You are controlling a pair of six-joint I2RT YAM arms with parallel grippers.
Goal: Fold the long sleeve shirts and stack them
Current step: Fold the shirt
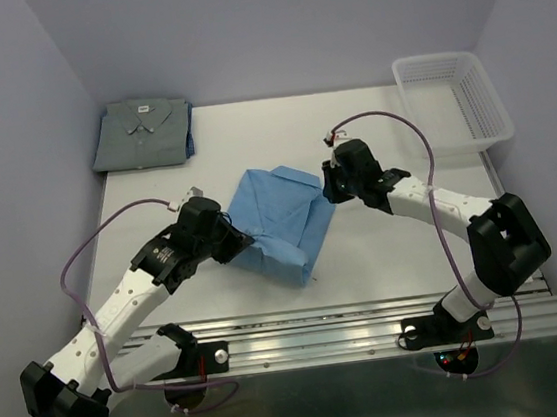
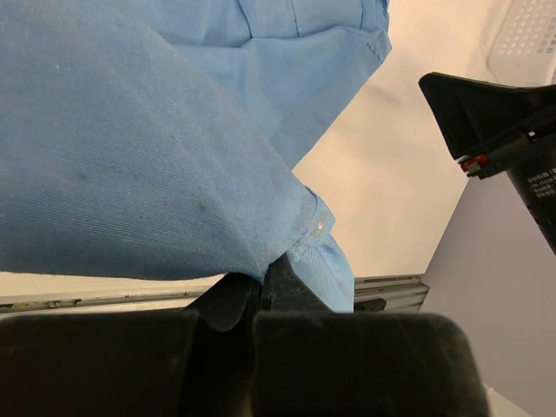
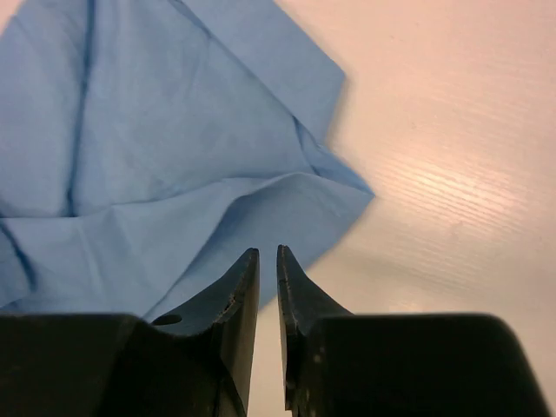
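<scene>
Gripping an edge of the blue shirt (image 1: pixel 282 218), the left gripper (image 2: pixel 263 280) is clenched; the right gripper (image 3: pixel 268 254) is closed and empty, with cloth just ahead of its fingertips.

Mid-table is taken by the blue shirt (image 1: pixel 282 223), w/ the left gripper (image 1: pixel 247 240) clamped on its near-left edge & the right gripper (image 1: pixel 329 191), jaws nearly together, at its far-right edge, so there's no straight pass across the middle. The grey shirt (image 1: pixel 142 133) blocks the far-left corner and the basket (image 1: pixel 432 57) the far-right corner. The table (image 1: pixel 250 136) is open along the far edge btwn those two. Near-right area is open too, btwn blue shirt & right arm (image 1: pixel 429 206). Strip by the left edge is open, but a cable (image 1: pixel 119 219) loops over it.
</scene>
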